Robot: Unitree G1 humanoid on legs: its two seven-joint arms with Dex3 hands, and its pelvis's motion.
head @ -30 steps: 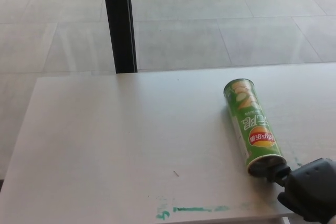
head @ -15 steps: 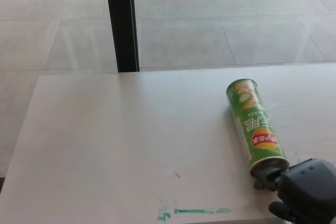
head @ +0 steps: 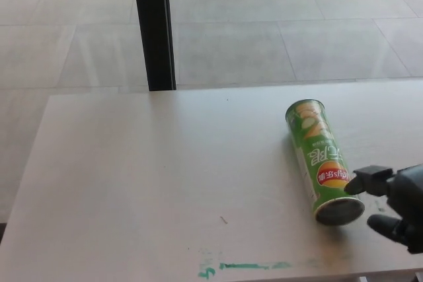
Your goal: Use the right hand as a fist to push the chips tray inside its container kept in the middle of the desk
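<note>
A green chips can (head: 320, 161) lies on its side on the right part of the white desk (head: 165, 176), its near end (head: 339, 211) facing me as a grey round disc. No tray sticks out of that end. My black right hand (head: 396, 204) is at the picture's right edge, just right of the can's near end. One finger (head: 369, 180) reaches to the can's side and another (head: 384, 225) sits lower, so the fingers are apart and hold nothing. My left hand does not show.
Green paint smears (head: 241, 267) mark the desk near its front edge. A black post (head: 153, 28) stands behind the desk's far edge, with tiled floor (head: 297, 24) beyond.
My right hand has moved from in front of the can's near end to its right side and spread its fingers. The dark piece that stuck out of the can no longer shows.
</note>
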